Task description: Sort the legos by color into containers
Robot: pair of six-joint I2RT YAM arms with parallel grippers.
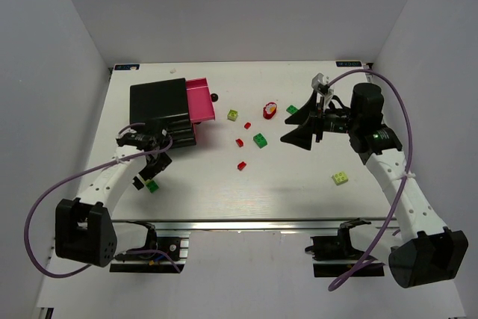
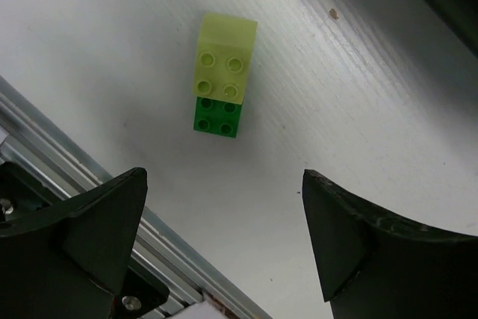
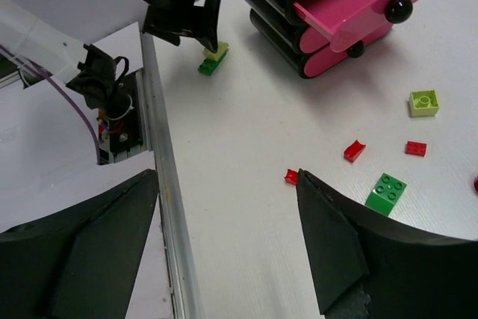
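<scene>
- Fingers of the left gripper (image 2: 224, 237) stand spread wide at the bottom of the left wrist view and grip nothing.
- Just beyond them, a lime brick (image 2: 224, 57) touches a dark green brick (image 2: 217, 116) on the white table (image 1: 299, 199), close to its near left edge. Whether the two are clipped together or merely abutting cannot be told.
- Both bricks lie outside the containers. The black box (image 1: 158, 102) and its pink drawer (image 1: 200, 100) sit farther back on the left.
- The right gripper (image 3: 224, 244) is also spread and empty, raised over mid-table.
- Loose legos are scattered in mid-table: a green brick (image 3: 386, 192), a lime piece (image 3: 423, 102) and small red pieces (image 3: 354, 150).
- Step in hand, as judged: the left arm is dealing with the lime and green pair, and most sorting is not yet done.
- Next move calls for lowering the left fingers astride one brick only, closing on its flat sides, and separating the colours before carrying either to a container.
</scene>
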